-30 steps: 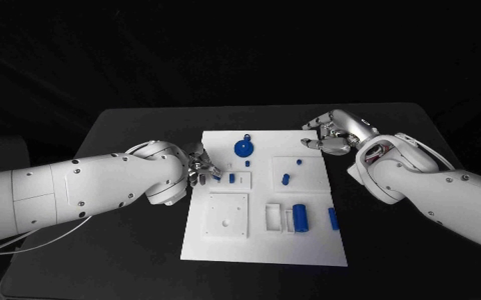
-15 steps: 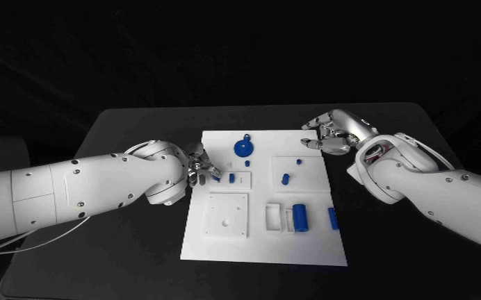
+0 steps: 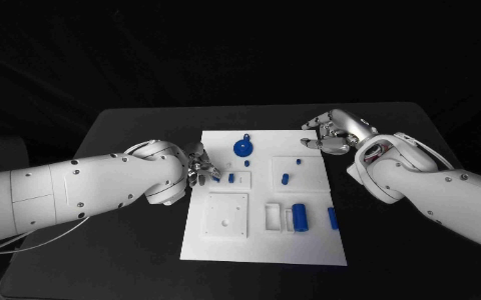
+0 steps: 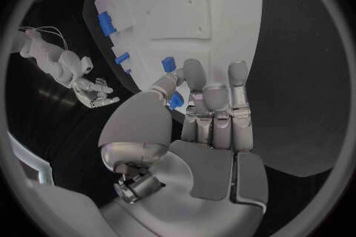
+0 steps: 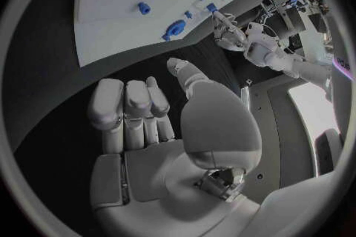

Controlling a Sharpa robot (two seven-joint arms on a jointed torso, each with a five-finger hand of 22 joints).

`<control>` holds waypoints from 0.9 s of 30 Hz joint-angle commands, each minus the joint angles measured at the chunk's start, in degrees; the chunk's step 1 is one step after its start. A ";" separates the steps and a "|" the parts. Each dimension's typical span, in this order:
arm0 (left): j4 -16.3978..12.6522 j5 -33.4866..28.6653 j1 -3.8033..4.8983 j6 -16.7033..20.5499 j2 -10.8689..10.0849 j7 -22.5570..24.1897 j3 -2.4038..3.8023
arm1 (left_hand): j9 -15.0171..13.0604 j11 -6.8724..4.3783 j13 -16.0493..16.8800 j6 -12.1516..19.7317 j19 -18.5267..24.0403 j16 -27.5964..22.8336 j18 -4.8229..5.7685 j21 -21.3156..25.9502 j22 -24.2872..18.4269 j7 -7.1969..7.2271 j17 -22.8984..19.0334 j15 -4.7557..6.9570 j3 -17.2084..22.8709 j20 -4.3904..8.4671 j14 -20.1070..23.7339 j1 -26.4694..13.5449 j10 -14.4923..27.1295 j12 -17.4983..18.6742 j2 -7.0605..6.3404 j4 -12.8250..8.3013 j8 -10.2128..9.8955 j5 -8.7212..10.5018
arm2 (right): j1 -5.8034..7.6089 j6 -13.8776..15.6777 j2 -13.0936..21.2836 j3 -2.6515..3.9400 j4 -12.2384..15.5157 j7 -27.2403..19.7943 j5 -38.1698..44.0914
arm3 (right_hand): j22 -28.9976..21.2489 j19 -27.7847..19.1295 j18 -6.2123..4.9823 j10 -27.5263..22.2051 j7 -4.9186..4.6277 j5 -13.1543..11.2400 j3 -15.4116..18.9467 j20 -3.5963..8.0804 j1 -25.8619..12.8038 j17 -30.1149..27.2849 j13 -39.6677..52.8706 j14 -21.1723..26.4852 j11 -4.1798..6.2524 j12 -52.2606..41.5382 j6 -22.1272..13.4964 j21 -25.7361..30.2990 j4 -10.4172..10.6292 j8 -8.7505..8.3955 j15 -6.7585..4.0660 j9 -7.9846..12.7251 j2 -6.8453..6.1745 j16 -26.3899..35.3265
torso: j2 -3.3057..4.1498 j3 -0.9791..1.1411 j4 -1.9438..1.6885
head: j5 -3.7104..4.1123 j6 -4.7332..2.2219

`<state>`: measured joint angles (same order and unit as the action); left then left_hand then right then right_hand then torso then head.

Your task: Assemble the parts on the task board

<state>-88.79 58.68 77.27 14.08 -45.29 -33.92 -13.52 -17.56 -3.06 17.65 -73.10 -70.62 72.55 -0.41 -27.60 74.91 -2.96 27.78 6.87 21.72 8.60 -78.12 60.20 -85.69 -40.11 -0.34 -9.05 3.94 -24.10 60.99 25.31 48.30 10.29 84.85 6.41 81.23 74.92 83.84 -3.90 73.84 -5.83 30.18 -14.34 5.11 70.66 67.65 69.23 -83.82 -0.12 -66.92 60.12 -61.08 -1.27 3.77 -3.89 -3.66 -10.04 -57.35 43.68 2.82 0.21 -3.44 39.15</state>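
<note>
- Left hand [image 3: 199, 168]: pinches a small blue part [image 4: 175, 100] at the task board [image 3: 263, 241]'s nine-o'clock edge.
- Right hand [image 3: 331, 135]: at the board's two-o'clock corner, fingers apart, holding nothing.
- Advice: align the part upright over its socket, then press gently.

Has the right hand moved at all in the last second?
No. The right hand hovers off the task board's far right corner, in the same place against that corner as before.
</note>
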 commanded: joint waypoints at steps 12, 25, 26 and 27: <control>-0.34 0.68 -0.96 -3.00 0.21 -1.15 -0.44 | 0.09 -1.82 -0.15 -10.68 0.39 0.09 0.39 -0.17 1.15 4.98 -0.21 0.91 2.15 -0.01 -0.39 0.42 -1.12 0.02 0.61 -2.40 0.37 0.56 | -0.04 -0.65 0.00 0.02 0.11 -0.30 0.41 | 7.99 2.44 -0.51 -0.20 -0.14 0.08 -0.30 -0.03 -0.62 0.02 0.02 0.01 0.22 0.35 0.40 -0.04 0.00 -0.23 -0.14 0.09 -0.05 0.24 | 0.01 -0.03 -0.02 | 0.08 0.09; -0.71 1.36 -1.12 -4.47 0.24 -1.28 -0.44 | 0.09 -1.80 -0.11 -10.77 0.38 0.17 0.41 -0.09 1.15 5.02 -0.28 0.90 1.89 -0.04 -0.41 0.70 -1.13 -0.11 0.60 -1.90 0.43 1.17 | -0.05 -0.63 0.03 0.02 0.13 -0.32 0.41 | 7.96 2.45 -0.53 -0.17 -0.11 0.19 -0.29 -0.02 -0.69 0.00 0.05 0.01 0.23 0.33 0.47 0.11 0.00 -0.22 -0.14 0.09 -0.02 0.28 | 0.01 0.00 -0.03 | 0.13 0.19; -0.74 1.42 -1.12 -4.57 0.24 -1.30 -0.44 | 0.11 -1.80 -0.09 -10.75 0.39 0.19 0.41 -0.08 1.15 5.01 -0.28 0.89 1.84 -0.05 -0.38 0.79 -1.12 -0.13 0.55 -1.83 0.41 1.19 | -0.05 -0.63 0.03 0.02 0.13 -0.32 0.41 | 7.96 2.45 -0.53 -0.17 -0.11 0.19 -0.29 -0.02 -0.69 0.00 0.05 0.01 0.23 0.33 0.47 0.11 0.00 -0.22 -0.14 0.09 -0.02 0.28 | 0.00 0.00 -0.02 | 0.13 0.19; -0.76 1.48 -1.13 -4.69 0.25 -1.31 -0.44 | 0.11 -1.79 -0.06 -10.79 0.40 0.20 0.41 -0.06 1.15 5.01 -0.29 0.88 1.78 -0.06 -0.35 0.80 -1.12 -0.14 0.53 -1.74 0.43 1.23 | -0.05 -0.62 0.04 0.02 0.13 -0.32 0.41 | 7.96 2.45 -0.53 -0.17 -0.11 0.19 -0.29 -0.02 -0.69 0.00 0.05 0.01 0.23 0.33 0.47 0.11 0.00 -0.22 -0.14 0.09 -0.02 0.28 | -0.01 0.00 -0.02 | 0.13 0.19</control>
<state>-89.31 60.44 76.94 13.34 -45.25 -33.94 -13.35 -17.47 -3.06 17.57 -73.12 -70.62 72.55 -0.41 -27.60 74.90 -2.95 27.56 7.13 21.75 8.60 -78.16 60.21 -85.69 -40.10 -0.33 -9.08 4.37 -23.20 60.98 25.28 48.31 10.29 84.87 6.41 81.23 74.91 83.84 -3.90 73.84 -5.83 30.18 -14.34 5.11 70.66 67.65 69.23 -83.82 -0.12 -66.92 60.12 -61.08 -1.27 3.77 -3.89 -3.67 -10.04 -57.35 43.67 2.82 0.19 -3.32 39.35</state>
